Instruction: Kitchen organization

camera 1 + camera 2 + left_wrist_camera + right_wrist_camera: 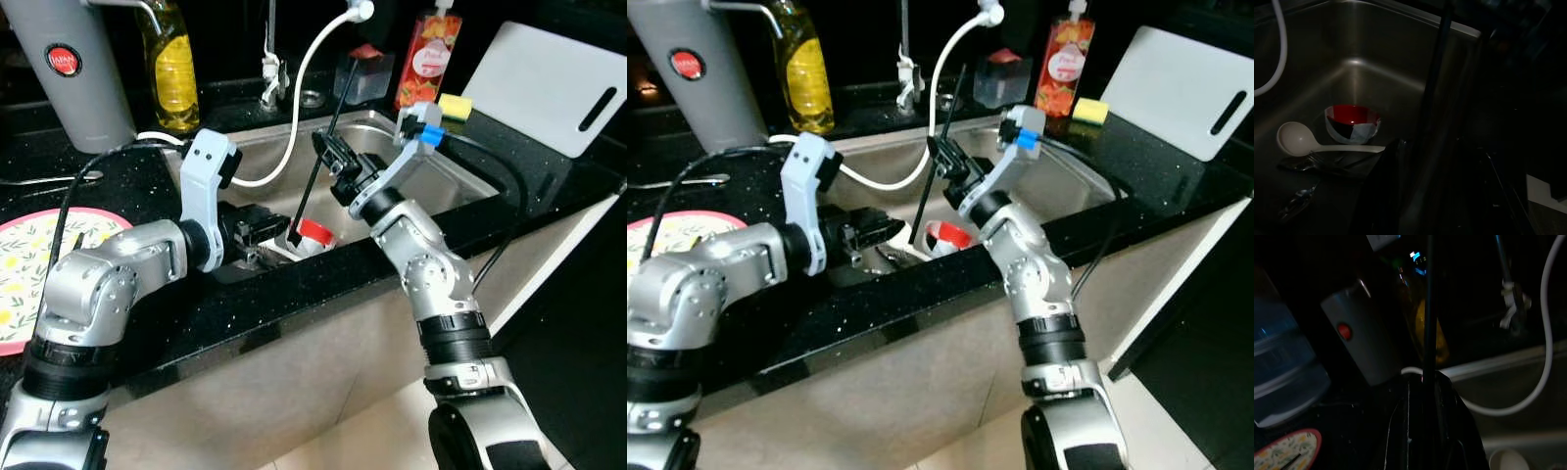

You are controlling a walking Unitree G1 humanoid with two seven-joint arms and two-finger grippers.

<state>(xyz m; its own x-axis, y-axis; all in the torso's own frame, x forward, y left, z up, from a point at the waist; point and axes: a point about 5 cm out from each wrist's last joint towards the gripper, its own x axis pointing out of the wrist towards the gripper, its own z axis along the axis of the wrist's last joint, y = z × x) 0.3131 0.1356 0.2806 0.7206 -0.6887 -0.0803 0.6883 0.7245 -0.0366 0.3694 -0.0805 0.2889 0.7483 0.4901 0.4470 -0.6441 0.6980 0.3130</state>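
Home kitchen, steel sink (pixel 460 191), black countertop (pixel 549 166)

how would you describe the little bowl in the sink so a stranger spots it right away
Look into the steel sink set in the black counter. On its floor, near the front wall, sits a small bowl beside a white ladle and some metal cutlery. It alone is red inside.

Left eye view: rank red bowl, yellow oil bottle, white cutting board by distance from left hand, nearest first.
From the left hand:
1. Red bowl, just beside it in the sink.
2. Yellow oil bottle, back on the counter, behind.
3. White cutting board, far right corner.
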